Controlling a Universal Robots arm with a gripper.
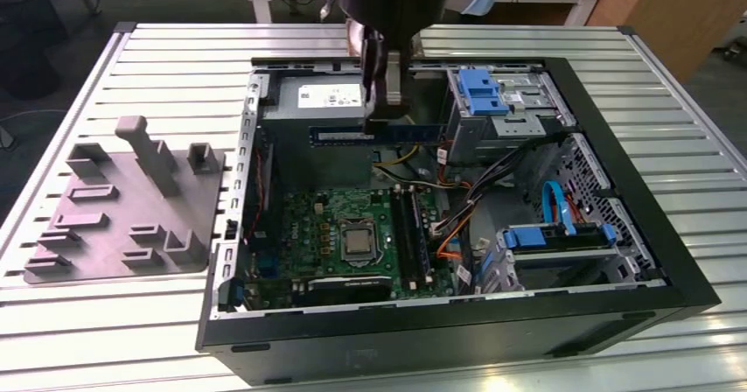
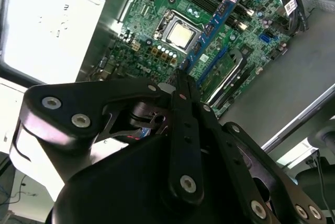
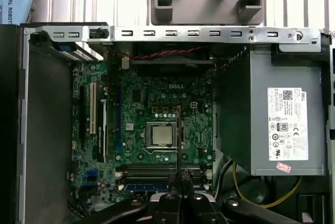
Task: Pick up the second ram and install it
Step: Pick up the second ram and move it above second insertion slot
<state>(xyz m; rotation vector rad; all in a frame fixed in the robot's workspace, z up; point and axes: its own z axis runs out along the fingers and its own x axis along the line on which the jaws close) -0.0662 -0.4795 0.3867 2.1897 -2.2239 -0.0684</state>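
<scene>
Hanging above the open computer case (image 1: 467,332), the gripper (image 1: 382,122) has its jaws clamped on the second ram (image 1: 345,136), held level at twelve o'clock from the motherboard (image 1: 338,226) in the exterior view. The gripper covers the stick's middle; the first wrist view shows it edge-on, a thin sliver.

One case (image 1: 443,344), one motherboard (image 1: 306,217), one fixture tray (image 1: 111,201), one tool (image 1: 380,122) gripping one ram (image 1: 338,136).

second ram (image 1: 338,136) | long blue-green stick; level, on edge; clamped in tool (image 1: 382,122); above motherboard (image 1: 315,221)
</scene>
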